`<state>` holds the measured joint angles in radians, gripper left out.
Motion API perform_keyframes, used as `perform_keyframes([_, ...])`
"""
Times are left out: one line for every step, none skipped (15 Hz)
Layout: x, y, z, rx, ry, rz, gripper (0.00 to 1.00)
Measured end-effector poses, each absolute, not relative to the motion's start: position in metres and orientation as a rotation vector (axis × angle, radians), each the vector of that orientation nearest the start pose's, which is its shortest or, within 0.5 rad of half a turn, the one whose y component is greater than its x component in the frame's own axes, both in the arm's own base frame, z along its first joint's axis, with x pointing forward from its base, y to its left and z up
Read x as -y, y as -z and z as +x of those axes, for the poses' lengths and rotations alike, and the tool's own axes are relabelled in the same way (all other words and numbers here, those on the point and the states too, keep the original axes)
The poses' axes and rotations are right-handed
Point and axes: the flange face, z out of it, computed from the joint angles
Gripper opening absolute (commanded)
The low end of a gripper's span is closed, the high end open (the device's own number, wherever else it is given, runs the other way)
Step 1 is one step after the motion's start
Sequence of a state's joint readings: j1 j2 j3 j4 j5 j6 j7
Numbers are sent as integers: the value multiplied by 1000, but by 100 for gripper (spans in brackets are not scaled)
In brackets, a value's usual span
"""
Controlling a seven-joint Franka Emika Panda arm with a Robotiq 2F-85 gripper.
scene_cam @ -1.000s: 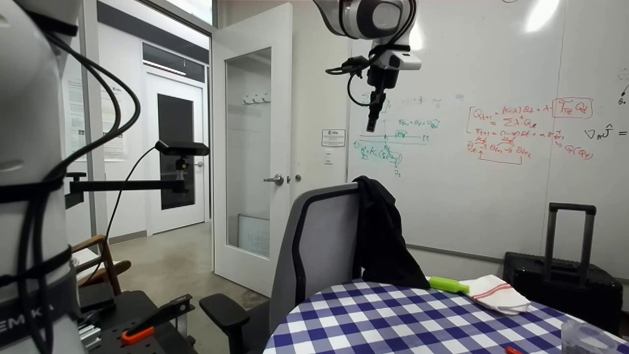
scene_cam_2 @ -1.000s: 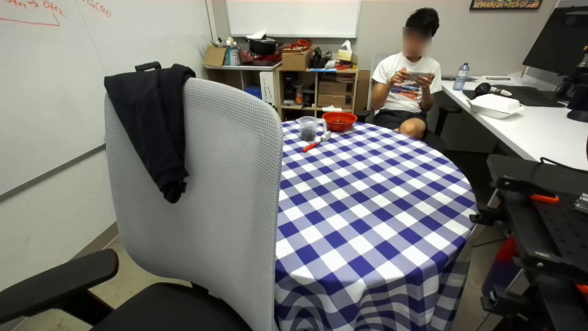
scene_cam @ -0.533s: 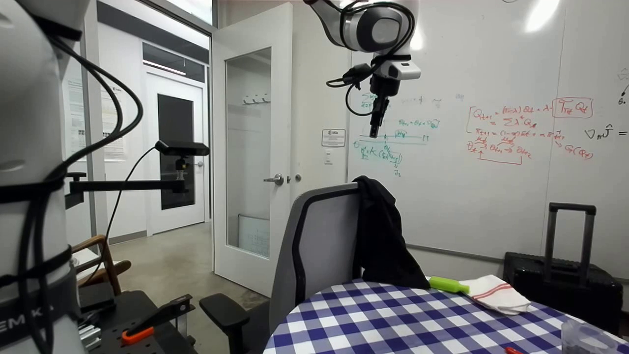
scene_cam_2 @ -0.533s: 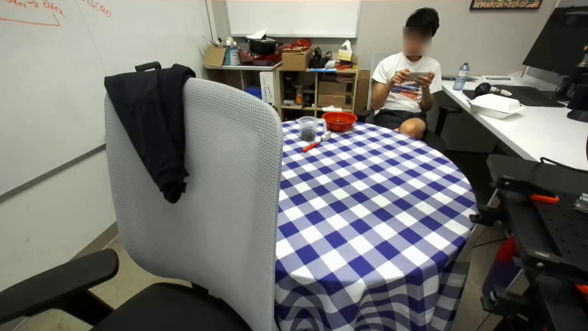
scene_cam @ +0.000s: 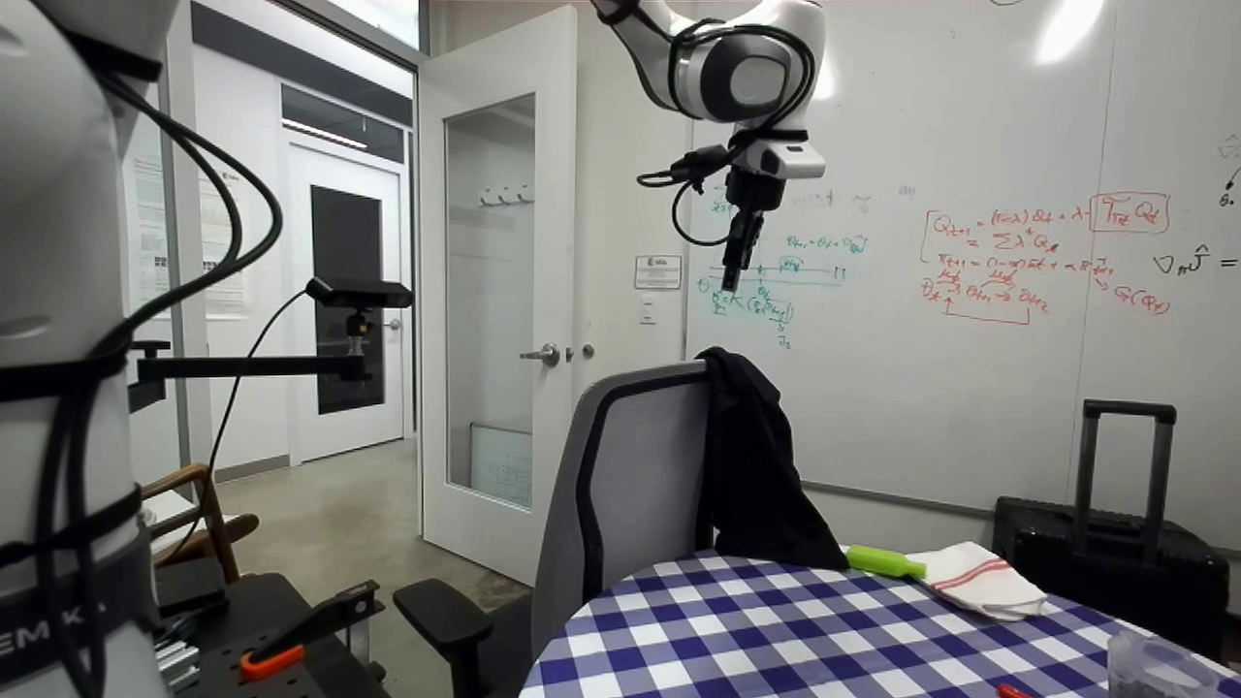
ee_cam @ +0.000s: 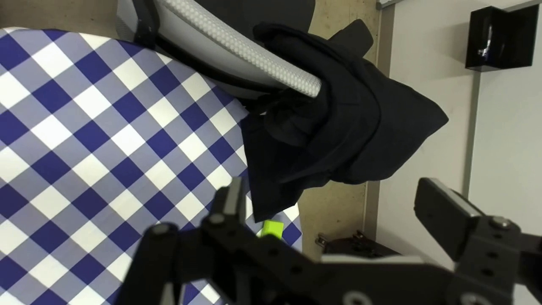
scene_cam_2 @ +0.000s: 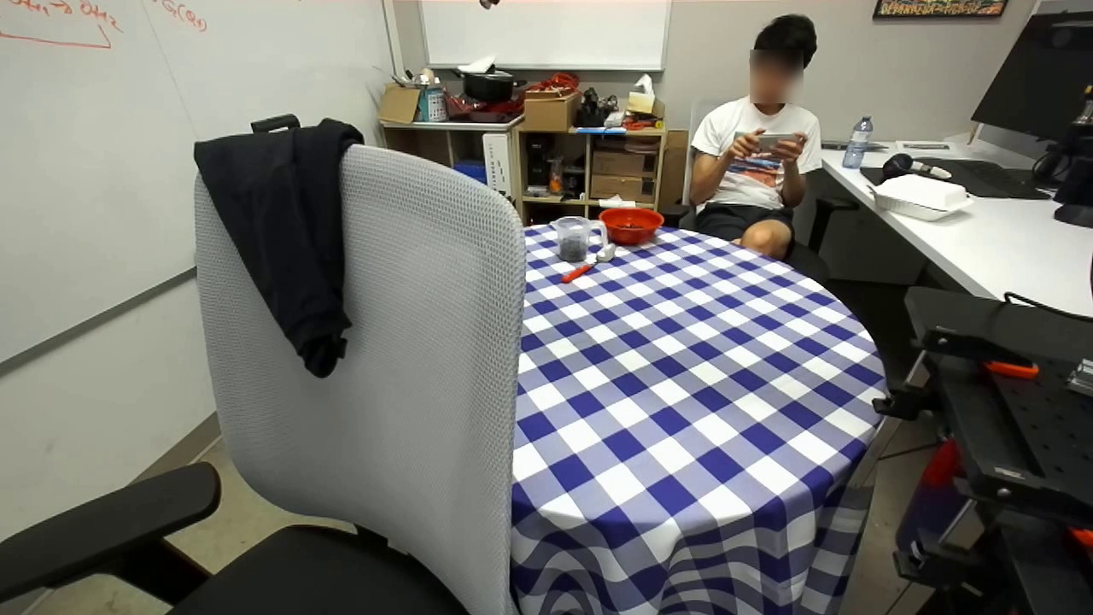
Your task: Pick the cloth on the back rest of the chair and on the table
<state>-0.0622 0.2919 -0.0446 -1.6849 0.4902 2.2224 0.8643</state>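
Note:
The cloth is a limp black garment draped over the chair's top corner, in both exterior views (scene_cam: 761, 465) (scene_cam_2: 273, 222). Its lower end reaches the table's edge. The chair has a grey mesh backrest (scene_cam: 645, 465) (scene_cam_2: 427, 342). The table has a blue-and-white checkered cover (scene_cam: 679, 640) (scene_cam_2: 683, 384). My gripper (scene_cam: 730, 287) hangs above the cloth, apart from it. In the wrist view my gripper (ee_cam: 331, 188) is wide open and empty. The cloth (ee_cam: 360, 123) lies below and ahead of the fingers, with the chair's rim (ee_cam: 250, 50) beside it.
A green object (scene_cam: 884, 561) and a folded white towel (scene_cam: 984, 582) lie by the cloth's lower end. A black suitcase (scene_cam: 1105, 572) stands near the whiteboard (scene_cam: 921, 388). A cup (scene_cam_2: 572, 239), red bowl (scene_cam_2: 632, 226) and red-handled spoon (scene_cam_2: 581, 272) are on the table. A person (scene_cam_2: 760, 154) sits behind.
My gripper has moved down toward the cloth. A small dark tip now shows at the top edge of an exterior view. The cloth and chair have not moved.

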Motion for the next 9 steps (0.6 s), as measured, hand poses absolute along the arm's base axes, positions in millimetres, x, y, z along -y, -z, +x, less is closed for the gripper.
perform_keyframes([53,-454,666,-1539,102,-2182,100])
perform_keyframes([52,-451,667,-1540,114,-2178,100])
perform_keyframes([50,-450,669,-1538,130,-2175,100])
perform_keyframes([45,-449,670,-1530,145,-2175,100])
perform_keyframes([38,-448,673,-1520,156,-2177,100])
perform_keyframes([30,-445,675,-1508,160,-2182,100])
perform_keyframes([20,-441,676,-1495,156,-2190,100])
perform_keyframes([10,-436,678,-1481,148,-2200,100])
perform_keyframes([1,-430,680,-1468,137,-2213,100])
